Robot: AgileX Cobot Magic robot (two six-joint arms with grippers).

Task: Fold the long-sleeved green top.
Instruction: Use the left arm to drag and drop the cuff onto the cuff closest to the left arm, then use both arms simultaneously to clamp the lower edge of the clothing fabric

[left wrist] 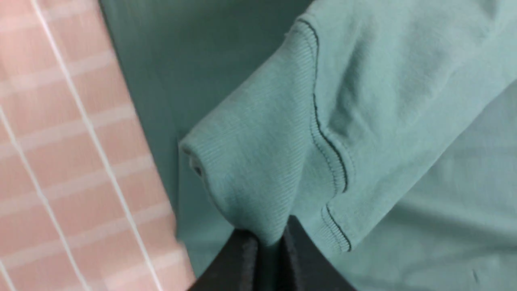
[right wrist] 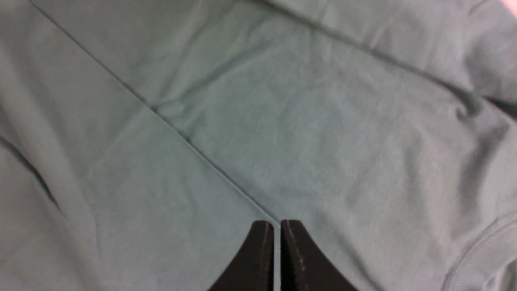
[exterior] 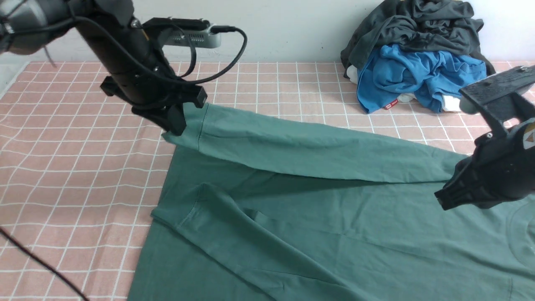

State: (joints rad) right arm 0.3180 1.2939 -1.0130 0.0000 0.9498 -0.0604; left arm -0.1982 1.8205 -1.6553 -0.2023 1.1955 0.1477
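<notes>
Sleeve-fold step in hand, by my read. The green long-sleeved top lay spread on the pink checked tablecloth, filling the near middle and right of the front view. The left gripper was pinched tight on the ribbed cuff of the far sleeve. The left wrist view showed cuff fabric squeezed between the two dark fingers, with the cuff raised a little off the body at the top's far left corner. That sleeve ran stretched from there toward the right shoulder area. The other sleeve lay diagonally over the body on the near side. The right gripper hung over the body near that shoulder, jaws together with nothing between them; it was clear of the cloth. The blue garment and charcoal garment sat heaped together at far right. The next move likely called for the left arm to carry the cuff over and lay the sleeve flat on the body, keeping the pinch and a low lift so the body didn't drag. The right arm could pin the shoulder.
</notes>
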